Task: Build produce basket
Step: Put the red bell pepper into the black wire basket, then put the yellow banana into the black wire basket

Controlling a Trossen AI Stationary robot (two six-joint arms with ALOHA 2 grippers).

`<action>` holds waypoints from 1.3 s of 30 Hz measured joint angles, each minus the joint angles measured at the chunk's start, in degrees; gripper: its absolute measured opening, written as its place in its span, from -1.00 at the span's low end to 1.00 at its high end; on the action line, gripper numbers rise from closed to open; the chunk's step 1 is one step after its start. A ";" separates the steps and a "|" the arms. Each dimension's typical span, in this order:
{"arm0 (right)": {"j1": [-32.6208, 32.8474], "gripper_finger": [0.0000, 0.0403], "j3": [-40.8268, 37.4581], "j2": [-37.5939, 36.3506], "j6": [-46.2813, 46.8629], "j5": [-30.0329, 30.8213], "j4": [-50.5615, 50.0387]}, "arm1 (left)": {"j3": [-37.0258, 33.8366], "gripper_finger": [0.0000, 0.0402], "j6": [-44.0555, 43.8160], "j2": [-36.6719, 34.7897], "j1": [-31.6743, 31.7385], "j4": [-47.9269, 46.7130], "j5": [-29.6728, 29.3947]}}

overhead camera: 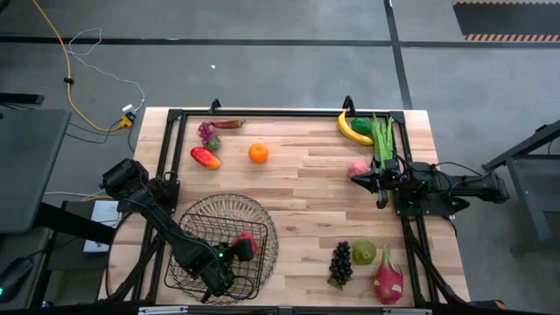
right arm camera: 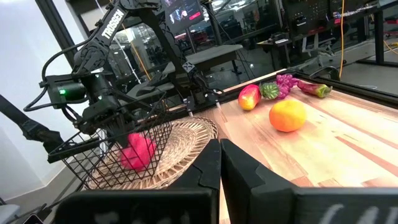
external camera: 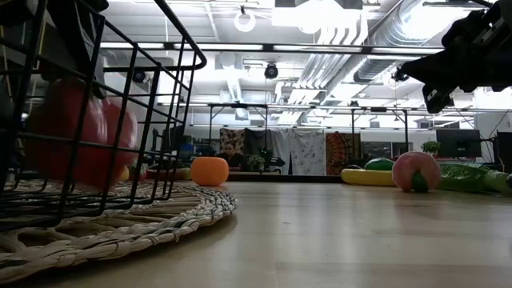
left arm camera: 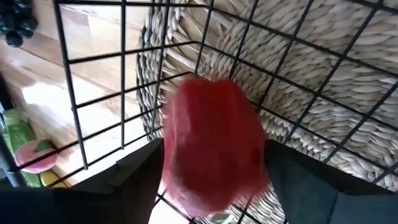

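On the wooden surface, the wire basket sat on a woven mat at seven o'clock, where the left pincer, jaws parted but close about a red fruit, appeared to be setting it down; whether it had let go was unclear. The right pincer, clenched and empty, waited at three o'clock beside the peach. Next came withdrawing clear of the rim and fetching more produce; the red fruit's kind was hard to make out.
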 joint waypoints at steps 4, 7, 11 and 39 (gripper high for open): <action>-0.02 -1.00 0.02 0.00 -0.01 0.01 -0.01 | 0.00 0.48 0.00 0.00 0.00 0.00 0.00; -0.02 -1.00 0.00 0.00 -0.01 0.00 0.00 | 0.00 0.55 -0.18 0.00 0.02 0.00 -1.20; 0.00 -1.00 0.02 0.00 -0.01 0.00 -0.02 | 0.00 0.57 -2.13 0.00 -0.21 -0.10 -6.99; -0.02 -1.00 0.02 0.02 -0.02 0.02 -0.02 | 11.96 0.58 -44.74 -21.68 14.66 -6.83 -6.55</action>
